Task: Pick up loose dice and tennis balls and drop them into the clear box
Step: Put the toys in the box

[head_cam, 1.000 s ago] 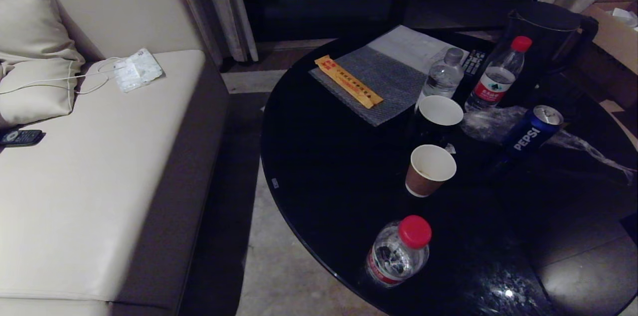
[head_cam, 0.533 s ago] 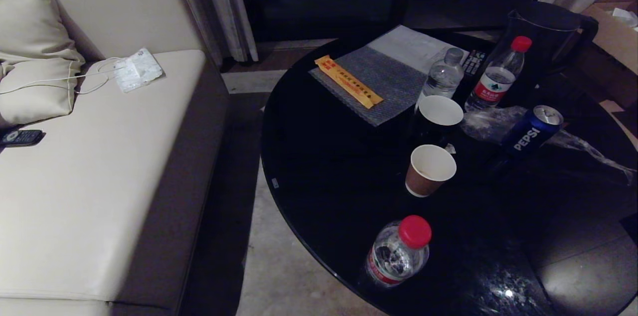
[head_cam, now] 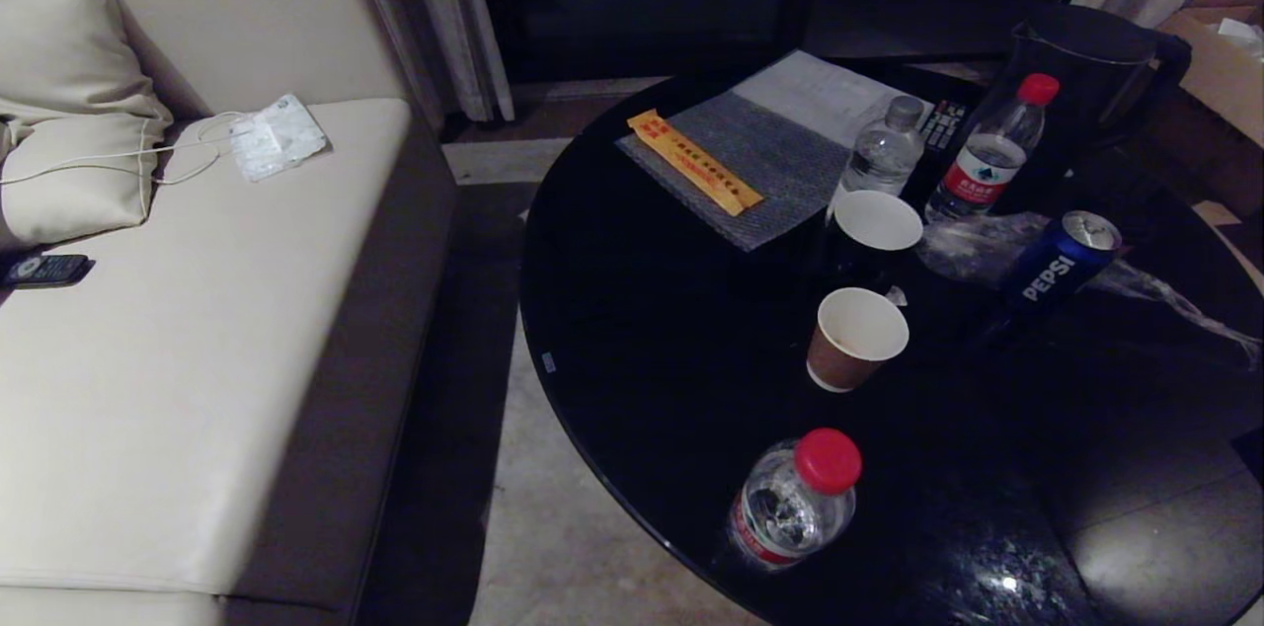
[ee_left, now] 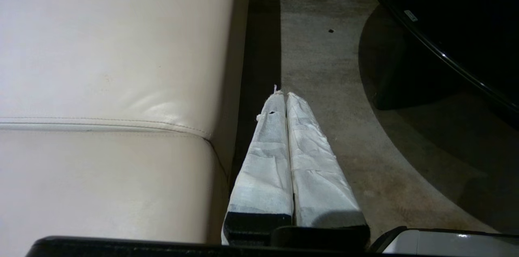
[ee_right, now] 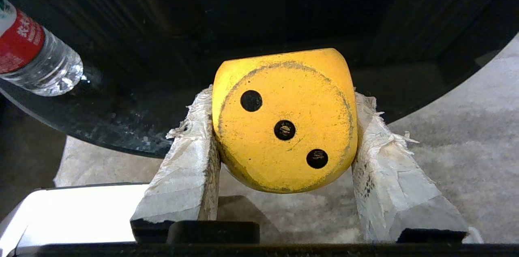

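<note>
Round black table point(head_cam: 642, 330) bears bottles point(head_cam: 795, 503), paper cups point(head_cam: 855, 338), Pepsi can point(head_cam: 1062, 261).

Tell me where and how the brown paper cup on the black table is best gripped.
Judging from the head view, the brown paper cup stands upright and open-topped, so pinch across its side wall, just below the rim. Come from the near side; the dark cup stands close behind it. A light squeeze is probably wise, since paper walls crush.
</note>
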Controlling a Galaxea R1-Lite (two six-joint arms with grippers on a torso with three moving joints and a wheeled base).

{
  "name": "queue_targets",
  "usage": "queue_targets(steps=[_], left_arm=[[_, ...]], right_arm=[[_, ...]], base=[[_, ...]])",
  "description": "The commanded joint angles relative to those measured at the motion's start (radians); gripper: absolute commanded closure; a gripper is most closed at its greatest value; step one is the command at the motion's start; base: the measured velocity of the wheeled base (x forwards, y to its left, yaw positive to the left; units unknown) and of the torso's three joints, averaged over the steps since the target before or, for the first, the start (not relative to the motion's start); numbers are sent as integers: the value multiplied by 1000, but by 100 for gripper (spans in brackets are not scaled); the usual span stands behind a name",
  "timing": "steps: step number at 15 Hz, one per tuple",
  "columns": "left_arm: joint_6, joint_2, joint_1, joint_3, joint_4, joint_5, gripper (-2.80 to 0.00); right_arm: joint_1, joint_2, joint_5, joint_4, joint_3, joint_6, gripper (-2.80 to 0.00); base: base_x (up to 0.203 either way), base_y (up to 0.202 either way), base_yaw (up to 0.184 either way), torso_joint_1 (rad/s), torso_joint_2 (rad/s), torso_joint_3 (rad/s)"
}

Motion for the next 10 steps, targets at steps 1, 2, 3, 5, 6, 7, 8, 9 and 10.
queue_targets(steps=[1,2,3,5,6,7,8,9,10], left_arm=[[-7,2,1,2,1,3,0],[-9,2,1,2,1,4,0],[-9,2,1,2,1,4,0],[-8,2,1,2,1,3,0],[-6,2,1,2,1,3,0],[-3,2,1,2,1,3,0],[-4,2,1,2,1,3,0],[-1,2,1,2,1,2,0],[4,2,1,2,1,0,0]], right_arm=[[1,2,0,1,0,2,0],[1,2,0,1,0,2,0],[1,2,0,1,0,2,0],[1,2,0,1,0,2,0],[1,2,0,1,0,2,0],[1,2,0,1,0,2,0],[1,2,0,1,0,2,0],[1,2,0,1,0,2,0],[1,2,0,1,0,2,0]], base=[[0,0,0,0,0,0],[0,0,0,0,0,0],[0,0,0,0,0,0],[0,0,0,0,0,0],[0,0,0,0,0,0],[0,0,0,0,0,0],[0,0,0,0,0,0],[0,0,0,0,0,0],[0,0,0,0,0,0]])
